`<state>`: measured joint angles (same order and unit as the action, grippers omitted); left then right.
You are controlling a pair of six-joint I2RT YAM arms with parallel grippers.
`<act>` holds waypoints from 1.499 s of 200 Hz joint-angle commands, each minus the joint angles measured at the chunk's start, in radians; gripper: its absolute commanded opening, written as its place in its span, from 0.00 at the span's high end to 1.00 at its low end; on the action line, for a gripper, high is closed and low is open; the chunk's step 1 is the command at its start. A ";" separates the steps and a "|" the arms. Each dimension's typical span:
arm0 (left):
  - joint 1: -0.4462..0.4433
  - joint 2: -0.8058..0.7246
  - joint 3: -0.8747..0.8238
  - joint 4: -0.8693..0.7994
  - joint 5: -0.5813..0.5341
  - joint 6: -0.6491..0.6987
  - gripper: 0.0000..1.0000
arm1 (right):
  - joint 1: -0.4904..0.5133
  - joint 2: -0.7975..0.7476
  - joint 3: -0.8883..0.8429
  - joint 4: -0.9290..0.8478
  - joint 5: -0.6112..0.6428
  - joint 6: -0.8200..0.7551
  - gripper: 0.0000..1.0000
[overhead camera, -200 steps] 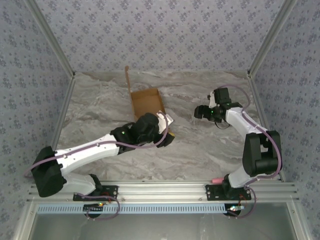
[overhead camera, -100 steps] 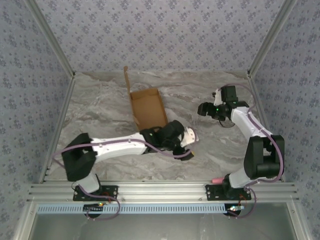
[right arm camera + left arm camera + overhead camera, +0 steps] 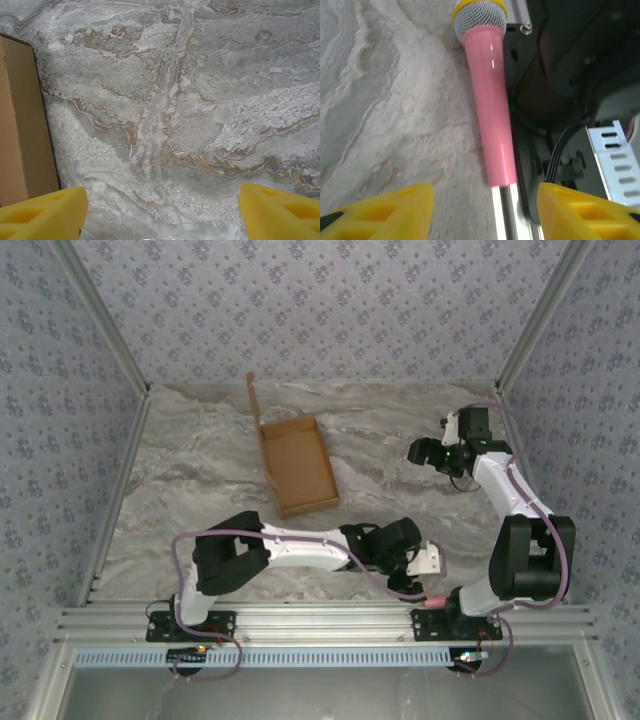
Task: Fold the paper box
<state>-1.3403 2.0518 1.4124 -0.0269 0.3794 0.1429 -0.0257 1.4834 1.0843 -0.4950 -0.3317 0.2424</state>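
Observation:
The paper box [image 3: 297,468] is a brown cardboard tray, open on top, with its lid flap [image 3: 253,400] standing upright at the far end. One brown side of it [image 3: 20,120] shows at the left of the right wrist view. My left gripper [image 3: 432,562] is low at the near right, far from the box. It is open [image 3: 485,215], its yellow fingers [image 3: 380,212] wide apart. A pink toy microphone [image 3: 492,100] lies just ahead of them. My right gripper [image 3: 420,452] hovers right of the box, open [image 3: 162,215] over bare marble.
The pink microphone [image 3: 437,600] lies along the metal rail [image 3: 502,210] at the table's near edge, beside the right arm's base [image 3: 455,615]. Patterned walls enclose the marble tabletop [image 3: 200,470] on three sides.
My left arm has swung away from the box to the near right, down to the microphone. My right gripper has drifted a little right and back.

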 commanded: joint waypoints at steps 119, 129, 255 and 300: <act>-0.018 0.218 0.230 -0.135 0.137 0.081 0.47 | -0.011 -0.009 0.004 -0.021 -0.005 -0.027 0.19; -0.018 0.221 0.230 -0.136 0.146 0.078 0.47 | -0.012 -0.008 0.002 -0.019 -0.004 -0.026 0.19; -0.036 0.239 0.210 -0.140 0.071 0.192 0.43 | -0.012 -0.001 -0.002 -0.018 -0.014 -0.029 0.19; -0.037 0.215 0.149 -0.061 0.020 0.191 0.49 | -0.011 0.000 -0.005 -0.019 -0.017 -0.029 0.19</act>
<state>-1.3487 2.2669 1.6123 -0.1257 0.4408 0.2615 -0.0303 1.4837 1.0843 -0.4980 -0.3305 0.2268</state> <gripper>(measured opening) 0.522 0.809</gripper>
